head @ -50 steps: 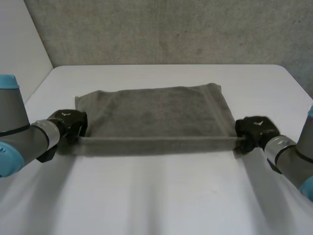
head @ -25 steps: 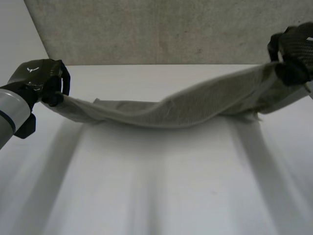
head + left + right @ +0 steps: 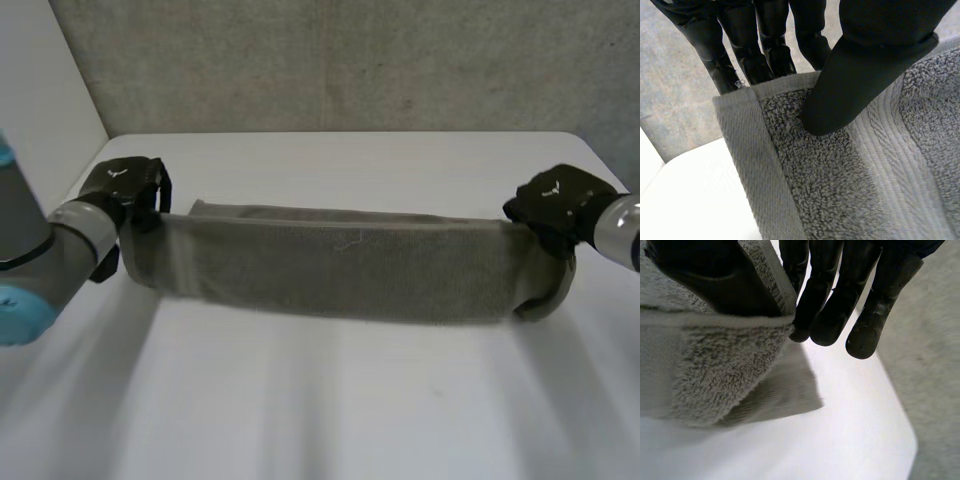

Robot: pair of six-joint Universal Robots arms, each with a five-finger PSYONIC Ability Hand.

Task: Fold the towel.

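We hold the towel (image 3: pixel 340 265) stretched across the far half of the table (image 3: pixel 330 400), our left hand (image 3: pixel 125 190) pinching its left end and our right hand (image 3: pixel 560 205) pinching its right end. Both pinches sit close to the hem, so we judge a slip could drop an end and skew the fold.

Towel (image 3: pixel 340 275) grey, looped pile with plain woven border band. Left hand (image 3: pixel 125 185), right hand (image 3: pixel 560 200) black. Table (image 3: pixel 330 400) white. Floor (image 3: pixel 350 60) speckled grey.
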